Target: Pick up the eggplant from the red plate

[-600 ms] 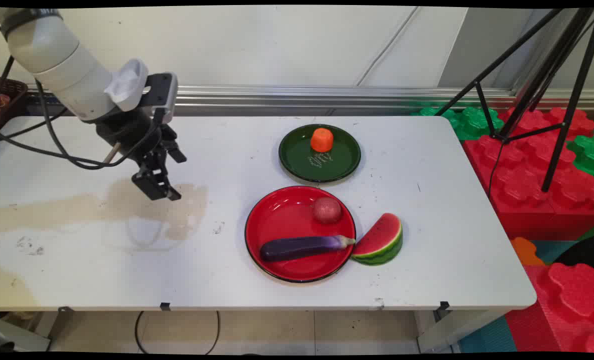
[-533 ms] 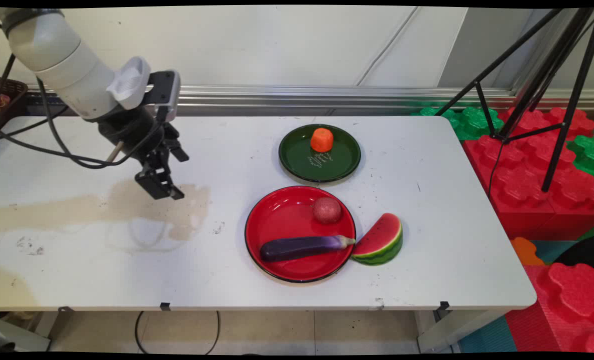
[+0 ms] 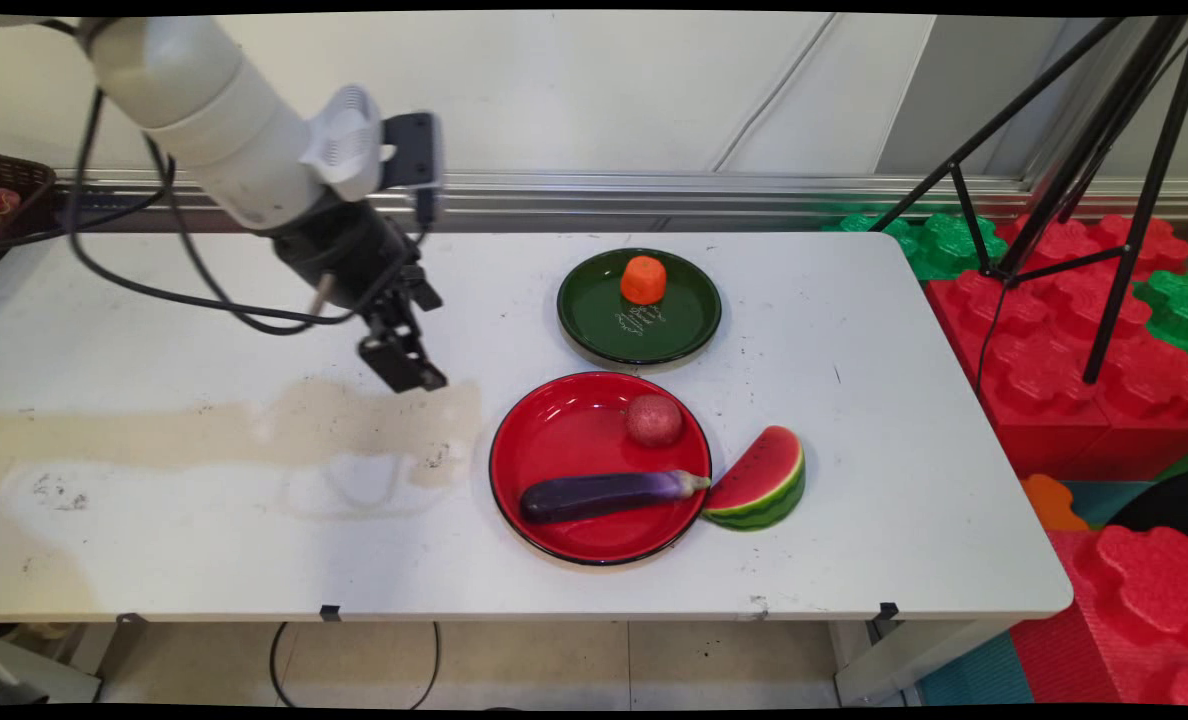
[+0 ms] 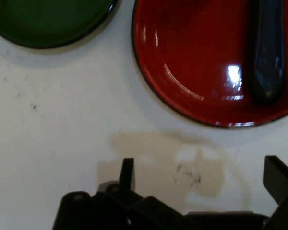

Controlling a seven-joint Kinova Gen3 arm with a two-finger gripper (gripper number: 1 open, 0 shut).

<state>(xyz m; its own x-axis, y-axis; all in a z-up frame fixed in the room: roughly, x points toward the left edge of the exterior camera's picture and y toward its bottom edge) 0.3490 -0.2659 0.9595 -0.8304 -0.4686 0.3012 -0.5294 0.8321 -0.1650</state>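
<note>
The tool (image 3: 406, 368) hangs above the white tabletop (image 3: 154, 520) with its two fingers (image 4: 127, 173) spread wide apart and nothing between them, just left of the red plate (image 3: 564, 440). Under it the bare surface carries a tan shadow and a few dark scuffs. In the hand view the red plate's rim curves across the upper right and the green plate (image 4: 48, 24) sits at the upper left, the two near each other but apart. On the red plate lies a purple eggplant (image 3: 609, 494) along the near side, with a small red round fruit (image 3: 653, 420) behind it. A watermelon slice (image 3: 762, 480) rests on the tabletop touching the plate's right edge. Farther back, the green plate holds an orange carrot piece (image 3: 643, 279).
</note>
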